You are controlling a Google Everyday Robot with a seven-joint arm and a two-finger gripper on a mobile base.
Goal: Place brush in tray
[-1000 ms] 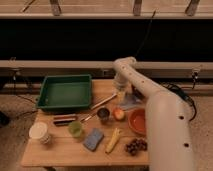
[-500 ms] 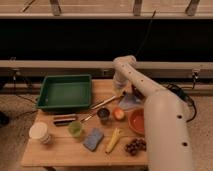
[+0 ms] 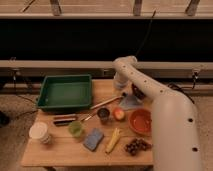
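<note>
- The desk [image 3: 60, 150] is a pale wooden slab with a smooth top.
- The tray [image 3: 46, 93] is green plastic, rectangular, with low raised walls and a rim; it sits at the desk's back left corner.
- The brush [image 3: 106, 102] has a long slim light-wood handle. It lies slanted on the desk just right of the tray, outside it.
- The hand [image 3: 121, 93] ends the smooth white arm and hangs low at the brush's far right end; I cannot tell whether it is clenched or released.
- A round orange bowl [image 3: 140, 121] stands front right.
- A dark flat bar [image 3: 65, 120] lies in front of the tray.
- A blue sponge [image 3: 93, 139] lies near the front edge.
</note>
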